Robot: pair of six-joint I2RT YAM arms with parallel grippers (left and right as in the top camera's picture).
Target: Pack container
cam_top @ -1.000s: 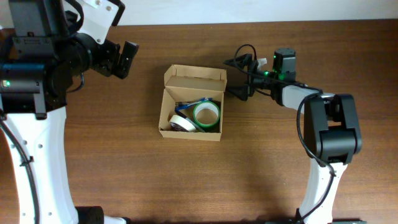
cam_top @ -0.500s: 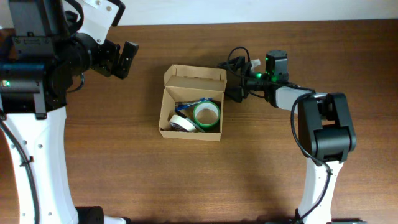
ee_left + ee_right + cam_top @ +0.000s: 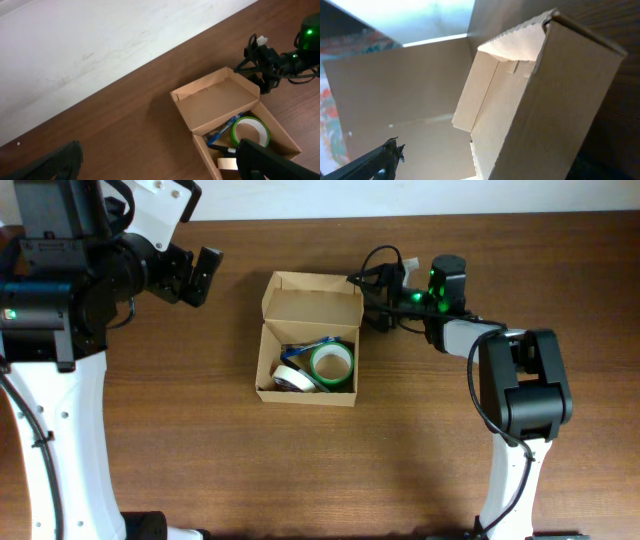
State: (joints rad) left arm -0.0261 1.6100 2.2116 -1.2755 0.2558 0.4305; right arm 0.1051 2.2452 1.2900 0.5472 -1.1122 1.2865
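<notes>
The container, a tan cardboard box, sits mid-table with its hinged lid standing open at the far side. Inside lie a green tape roll, a pale tape roll and a blue pen. My right gripper is at the lid's right edge, open, and in the right wrist view the lid fills the space between its fingers. My left gripper hangs open, well left of the box and above the table. From the left wrist the box and green roll show.
Bare brown table surrounds the box. A pale wall runs along the table's far edge. Black cables loop at my right wrist, close to the lid's right corner. The arm bases stand at the left and right sides.
My right gripper has turned at the lid's right edge. The lid now shows more of its inner face, its top edge farther back. The left arm has not moved.
</notes>
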